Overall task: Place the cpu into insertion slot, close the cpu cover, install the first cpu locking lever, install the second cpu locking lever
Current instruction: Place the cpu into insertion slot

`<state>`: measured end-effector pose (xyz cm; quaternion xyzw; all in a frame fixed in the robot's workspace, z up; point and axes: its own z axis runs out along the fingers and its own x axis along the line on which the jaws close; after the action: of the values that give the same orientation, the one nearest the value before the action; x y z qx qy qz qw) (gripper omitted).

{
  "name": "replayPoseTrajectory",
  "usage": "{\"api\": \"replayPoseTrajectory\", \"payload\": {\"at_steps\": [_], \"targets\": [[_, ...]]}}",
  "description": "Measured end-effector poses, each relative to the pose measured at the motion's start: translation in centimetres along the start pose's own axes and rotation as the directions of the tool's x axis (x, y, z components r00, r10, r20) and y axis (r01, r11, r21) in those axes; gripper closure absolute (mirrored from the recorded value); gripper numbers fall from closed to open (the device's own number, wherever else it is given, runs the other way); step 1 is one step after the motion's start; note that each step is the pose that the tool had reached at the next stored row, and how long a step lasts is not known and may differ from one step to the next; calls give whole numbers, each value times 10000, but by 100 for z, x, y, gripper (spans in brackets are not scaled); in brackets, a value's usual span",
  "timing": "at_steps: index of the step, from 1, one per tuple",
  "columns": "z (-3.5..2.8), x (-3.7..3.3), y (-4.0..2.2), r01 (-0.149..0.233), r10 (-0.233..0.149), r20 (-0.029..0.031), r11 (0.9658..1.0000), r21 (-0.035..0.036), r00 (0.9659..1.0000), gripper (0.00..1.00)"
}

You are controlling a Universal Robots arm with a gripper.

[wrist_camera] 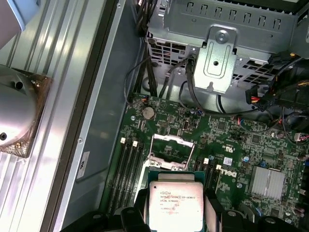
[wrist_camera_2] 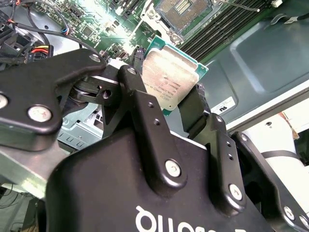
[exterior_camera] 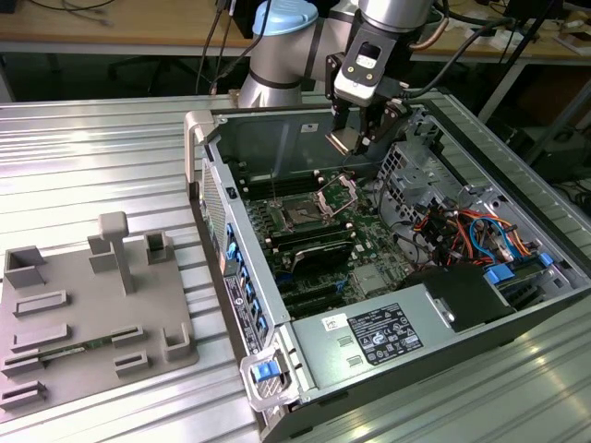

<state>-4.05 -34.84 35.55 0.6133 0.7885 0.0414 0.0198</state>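
Note:
My gripper (exterior_camera: 349, 140) hangs above the open computer case, shut on the cpu (exterior_camera: 345, 139). Both wrist views show the cpu (wrist_camera_2: 169, 79) (wrist_camera: 175, 205) as a silver-tan square chip on a green base, clamped by its edges between the black fingers (wrist_camera_2: 136, 92) (wrist_camera: 212, 205). Below it on the green motherboard lies the insertion slot (exterior_camera: 300, 214) (wrist_camera_2: 181, 10), dark and uncovered. The cpu cover (exterior_camera: 337, 192) (wrist_camera: 170, 151), a thin silvery frame, stands raised at the slot's far edge. The cpu is well above the board and apart from the slot.
Long black memory slots (exterior_camera: 309, 245) flank the socket. A metal drive cage (exterior_camera: 420, 157) and bundled cables (exterior_camera: 462, 231) fill the case's right side in the exterior view. A power supply (exterior_camera: 388, 332) sits at the front. A grey fixture tray (exterior_camera: 83, 305) lies on the table to the left.

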Motion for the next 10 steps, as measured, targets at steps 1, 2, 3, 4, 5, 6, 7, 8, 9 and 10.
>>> {"api": "replayPoseTrajectory", "payload": {"at_steps": [1, 2, 3, 4, 5, 6, 7, 8, 9, 10], "targets": [[0, 0, 0, 0, 0, 0, 10000, 0, 10000, 45], [0, 0, -1, -1, 1, 0, 10000, 0, 10000, 45], [0, 0, 0, 0, 0, 1, 10000, 0, 10000, 45], [0, 0, -1, -1, 1, 1, 10000, 0, 10000, 45], [0, 0, -1, -1, 1, 0, 10000, 0, 10000, 45], [0, 0, -1, 0, 0, 0, 10000, 0, 10000, 45], [0, 0, -1, -4, 4, 0, 10000, 0, 10000, 45], [0, 0, -1, -13, 13, 1, 10000, 0, 10000, 45], [0, 0, -1, -26, 26, 3, 10000, 0, 10000, 45], [-1, 0, -1, -50, 50, 5, 10000, 0, 10000, 45]]}}
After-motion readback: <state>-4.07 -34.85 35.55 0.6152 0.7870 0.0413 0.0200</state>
